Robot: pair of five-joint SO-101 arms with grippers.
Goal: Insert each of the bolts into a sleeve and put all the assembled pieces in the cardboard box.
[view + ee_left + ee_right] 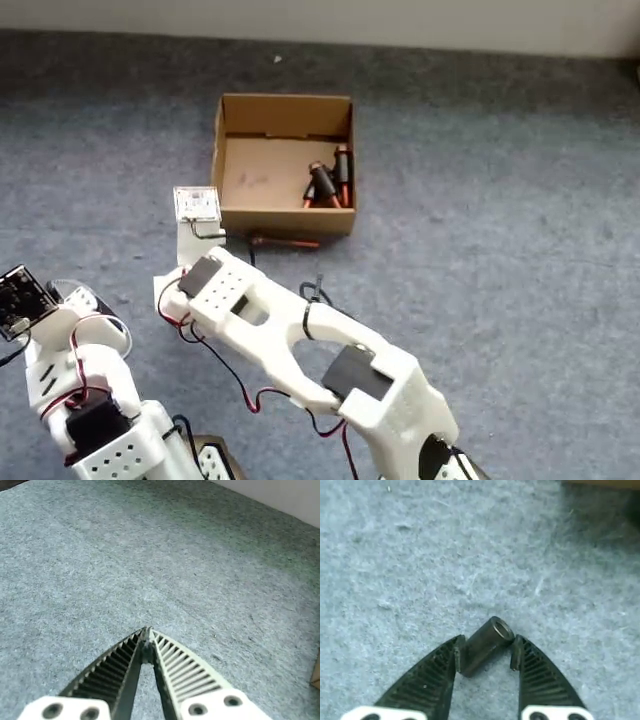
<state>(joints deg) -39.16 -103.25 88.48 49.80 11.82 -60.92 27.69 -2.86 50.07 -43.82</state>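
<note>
A dark sleeve (481,650) lies slanted between the tips of my right gripper (487,653), which is part open around it just above the carpet. In the high view the right arm (300,335) stretches to the front left corner of the cardboard box (285,98). Several assembled pieces (328,182) lie at the box's right side. A loose orange bolt (285,242) rests on the carpet right in front of the box. My left gripper (146,632) is shut with nothing in it over bare carpet, and the left arm (60,340) sits at the lower left.
Grey carpet covers the whole floor, with open room to the right of the box and arms. A pale wall runs along the far edge. A brown corner of the box (316,676) shows in the left wrist view.
</note>
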